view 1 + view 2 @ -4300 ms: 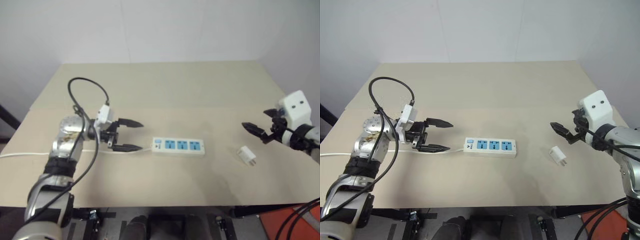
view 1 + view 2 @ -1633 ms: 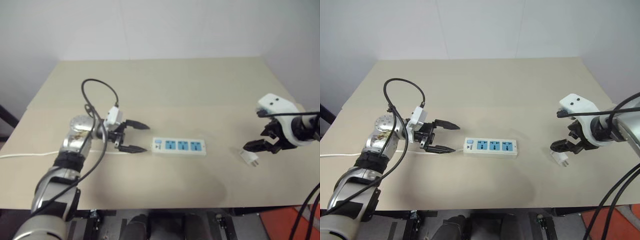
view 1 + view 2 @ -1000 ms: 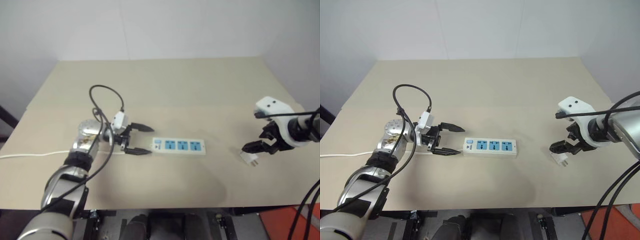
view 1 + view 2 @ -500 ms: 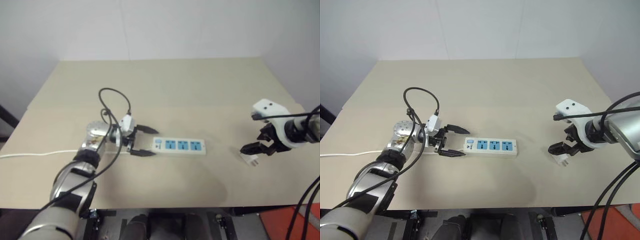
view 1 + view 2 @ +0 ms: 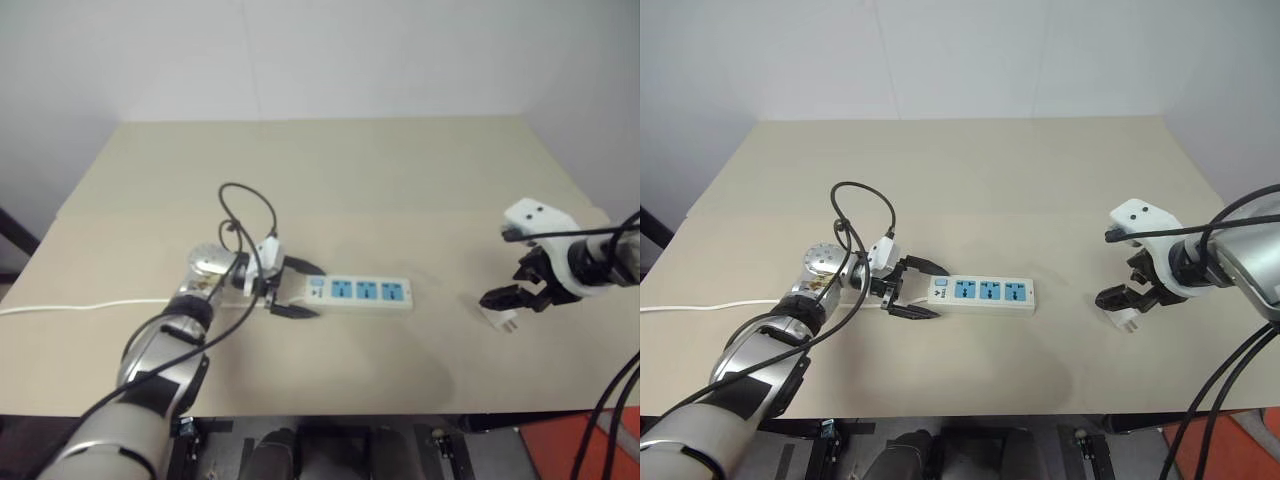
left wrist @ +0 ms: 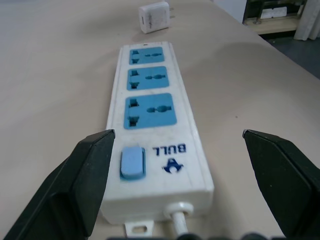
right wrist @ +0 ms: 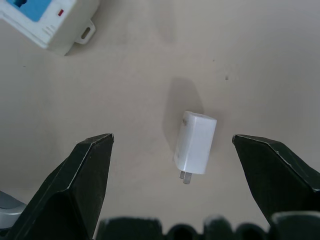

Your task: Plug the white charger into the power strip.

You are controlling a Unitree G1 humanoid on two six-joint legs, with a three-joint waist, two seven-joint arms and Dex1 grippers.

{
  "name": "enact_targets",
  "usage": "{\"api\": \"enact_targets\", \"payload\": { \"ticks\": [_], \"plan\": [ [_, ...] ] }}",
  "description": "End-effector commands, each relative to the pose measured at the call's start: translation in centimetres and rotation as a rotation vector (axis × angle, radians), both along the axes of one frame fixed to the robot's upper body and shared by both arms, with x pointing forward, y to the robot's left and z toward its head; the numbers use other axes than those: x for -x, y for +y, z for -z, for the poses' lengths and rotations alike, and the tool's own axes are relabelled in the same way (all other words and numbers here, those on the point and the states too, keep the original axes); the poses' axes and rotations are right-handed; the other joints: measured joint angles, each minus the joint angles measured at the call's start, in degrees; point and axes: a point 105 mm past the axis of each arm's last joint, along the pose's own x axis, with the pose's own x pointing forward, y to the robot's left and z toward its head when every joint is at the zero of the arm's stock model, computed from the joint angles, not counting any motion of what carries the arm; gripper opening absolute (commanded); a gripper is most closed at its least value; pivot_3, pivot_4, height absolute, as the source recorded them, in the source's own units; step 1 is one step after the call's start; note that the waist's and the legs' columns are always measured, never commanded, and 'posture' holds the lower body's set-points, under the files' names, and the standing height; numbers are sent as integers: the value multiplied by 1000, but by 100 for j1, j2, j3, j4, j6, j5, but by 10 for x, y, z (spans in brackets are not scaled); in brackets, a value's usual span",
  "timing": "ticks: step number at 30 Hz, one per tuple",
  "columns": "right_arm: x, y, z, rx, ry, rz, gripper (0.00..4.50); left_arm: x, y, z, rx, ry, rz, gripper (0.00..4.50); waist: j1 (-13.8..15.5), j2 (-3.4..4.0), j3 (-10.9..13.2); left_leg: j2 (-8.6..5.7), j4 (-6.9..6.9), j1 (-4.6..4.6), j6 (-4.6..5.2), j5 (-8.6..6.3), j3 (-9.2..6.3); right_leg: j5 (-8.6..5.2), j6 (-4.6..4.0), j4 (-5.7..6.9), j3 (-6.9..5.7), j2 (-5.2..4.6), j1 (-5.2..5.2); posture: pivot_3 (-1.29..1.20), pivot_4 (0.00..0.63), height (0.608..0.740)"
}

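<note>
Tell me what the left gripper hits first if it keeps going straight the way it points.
Most likely the power strip: the open left gripper points along the table at the strip's cord end, its fingers either side of it. How close it stands is hard to judge.

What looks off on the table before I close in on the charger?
Nothing damaged or spilled. The white charger lies on its side, prongs level with the table, below the open right pincer fingers. The power strip lies flat between the open left pincer fingers.
</note>
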Motion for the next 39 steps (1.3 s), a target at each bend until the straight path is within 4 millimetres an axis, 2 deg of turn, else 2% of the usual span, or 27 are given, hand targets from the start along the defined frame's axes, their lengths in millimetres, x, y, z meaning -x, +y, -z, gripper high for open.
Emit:
{"api": "enact_targets", "payload": {
  "ticks": [1, 12, 15, 19, 20, 34, 36, 39],
  "plan": [
    [2, -2, -11, 17, -49, 0, 4500, -4, 1, -4, 26, -18, -22, 4482, -1, 0, 0, 0, 0, 0, 1, -1, 0, 0, 0, 0, 0, 0, 0, 0, 150, 740],
    [11, 0, -11, 15, -54, -26, 4500, -2, 1, 6, 62, 36, -60, 4482, -3, 0, 0, 1, 7, 0, 1, -1, 1, 0, 0, 6, -1, 0, 0, 0, 150, 740],
    [12, 2, -11, 6, -58, -34, 4500, -1, 2, 9, 74, 54, -73, 3854, -3, 0, 0, 1, 7, 0, 1, -1, 1, 0, 0, 7, -1, 0, 0, 0, 150, 740],
    [11, 3, -12, -4, -70, -40, 4500, -1, 4, 13, 82, 72, -88, 2663, 1, 0, 0, 1, 7, 2, 1, -1, 2, 0, 0, 7, -1, 0, 1, 0, 150, 740],
    [11, 3, -13, -3, -73, -43, 4500, 0, 4, 14, 75, 74, -88, 2523, 0, 0, 0, 1, 7, 2, 1, -1, 2, 0, 1, 7, -1, 0, 2, 0, 150, 740],
    [7, 7, -11, -8, -109, -53, 4500, -2, 7, 11, 99, 42, -106, 2532, -3, -1, 0, 5, 7, 21, 1, -1, 11, 1, 0, 8, 1, 0, 7, 0, 150, 740],
    [8, 6, -11, -8, -113, -49, 4500, -2, 9, 13, 96, 38, -124, 3288, -2, -1, 0, 5, 7, 21, 1, -1, 11, 1, 0, 8, 2, 0, 7, 0, 150, 740],
    [9, 5, -11, -8, -119, -44, 4500, -2, 9, 12, 150, 35, -150, 4173, -2, -1, 0, 6, 6, 22, 1, -1, 13, 1, 0, 9, 4, 0, 7, 0, 150, 740]
  ]
}}
